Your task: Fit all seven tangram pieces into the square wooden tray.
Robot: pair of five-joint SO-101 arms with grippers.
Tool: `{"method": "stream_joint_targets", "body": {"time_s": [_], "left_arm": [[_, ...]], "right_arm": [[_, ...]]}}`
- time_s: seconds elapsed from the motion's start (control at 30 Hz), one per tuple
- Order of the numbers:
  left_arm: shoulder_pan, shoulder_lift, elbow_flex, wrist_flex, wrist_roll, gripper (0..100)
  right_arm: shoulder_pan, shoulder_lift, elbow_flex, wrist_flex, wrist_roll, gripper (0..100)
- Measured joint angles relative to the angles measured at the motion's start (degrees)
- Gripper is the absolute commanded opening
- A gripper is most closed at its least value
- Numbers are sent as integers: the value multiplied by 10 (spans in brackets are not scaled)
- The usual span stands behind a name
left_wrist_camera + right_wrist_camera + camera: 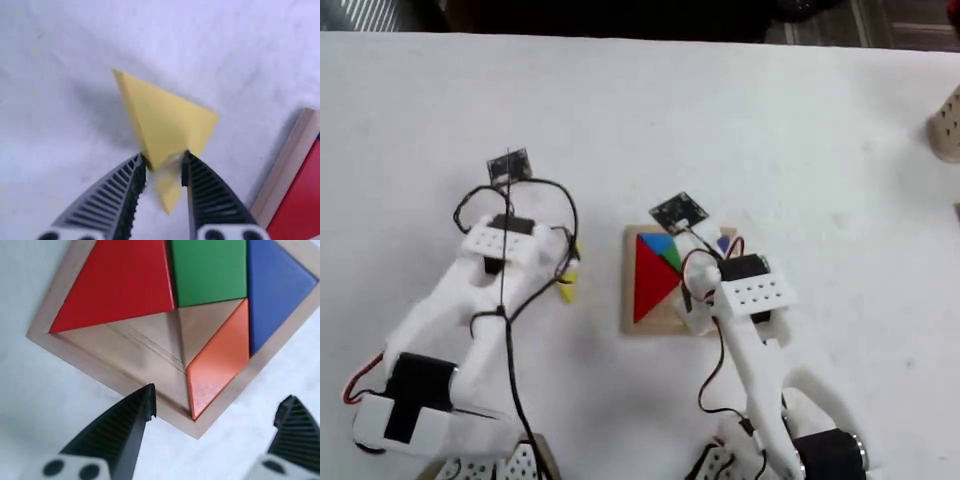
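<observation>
Left tool point(164, 160) pinching yellow triangle point(165, 117) (near a corner), tray point(285, 165) rim near

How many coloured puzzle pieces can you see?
5. Red, green, blue and orange lie in the wooden tray; a yellow one is pinched in the left arm's fingers, outside the tray. Others may be hidden.

Square wooden tray point(44, 334) lies flat, partly filled. Red triangle point(120, 285), green piece point(207, 270), blue piece point(275, 295) and orange parallelogram point(220, 360) sit flush inside, adjoining; part of the floor is bare. Yellow triangle point(165, 125) is outside, near the tray's edge, tilted, pinched by the left gripper point(162, 170)
</observation>
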Motion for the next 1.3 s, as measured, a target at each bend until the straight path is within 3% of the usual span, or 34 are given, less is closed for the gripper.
{"method": "stream_joint_targets", "body": {"time_s": [0.13, 0.47, 0.73, 0.97, 1.3], "left_arm": [[-3, 0, 1, 0, 0, 270], [-20, -60, 30, 27, -4, 376], [-77, -36, 30, 14, -4, 381], [-78, 64, -59, 62, 1, 381], [-75, 76, -71, 67, 22, 381]], "right_arm": [[0, 0, 0, 0, 0, 368], [1, 0, 0, 0, 0, 368], [-1, 0, 0, 0, 0, 368], [-4, 0, 0, 0, 0, 368], [-2, 0, 0, 0, 9, 368]]}}
